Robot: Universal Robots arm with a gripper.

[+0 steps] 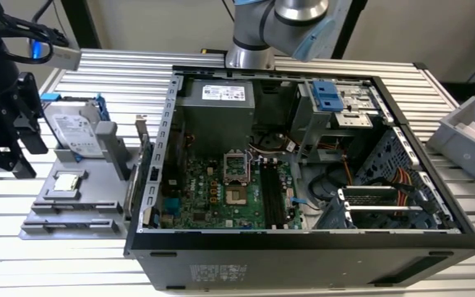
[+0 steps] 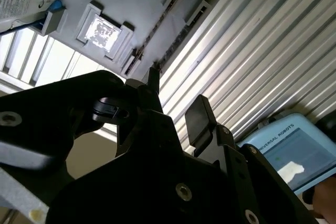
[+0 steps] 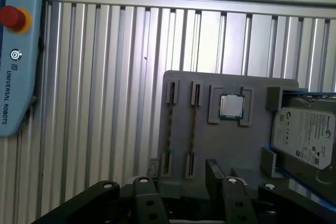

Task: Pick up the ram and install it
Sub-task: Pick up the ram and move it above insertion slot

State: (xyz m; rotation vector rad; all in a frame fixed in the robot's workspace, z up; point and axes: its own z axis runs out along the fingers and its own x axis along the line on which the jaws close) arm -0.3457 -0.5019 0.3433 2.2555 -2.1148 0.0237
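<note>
Ram [image 3: 194, 128] on edge in slotted grey holder [image 3: 231, 145] on bench [image 3: 105, 103]. Gripper [image 3: 182, 167] near, over it, spread apart, empty. Probably light, stiff, fragile; best pinched across flat faces mid-length, clear of contacts. Count: seemingly two sticks, one chip [image 3: 230, 106], one hard drive [image 3: 302, 135], one gripper.

This is showing as a robotics lab or assembly test cell. A ribbed aluminium profile table [image 1: 64, 260] is spanning the exterior view. An open computer case [image 1: 303, 253] is lying at its centre, exposing the motherboard [image 1: 213, 192]. A robot arm [image 1: 274, 25] is rising at top centre. A grey parts fixture [image 1: 72, 213] is sitting at left and a grey bin [image 1: 460, 139] at the right edge. In the first wrist view, a blue teach pendant [image 3: 18, 66] with a red button [image 3: 11, 17] is lying along the left edge.
</note>
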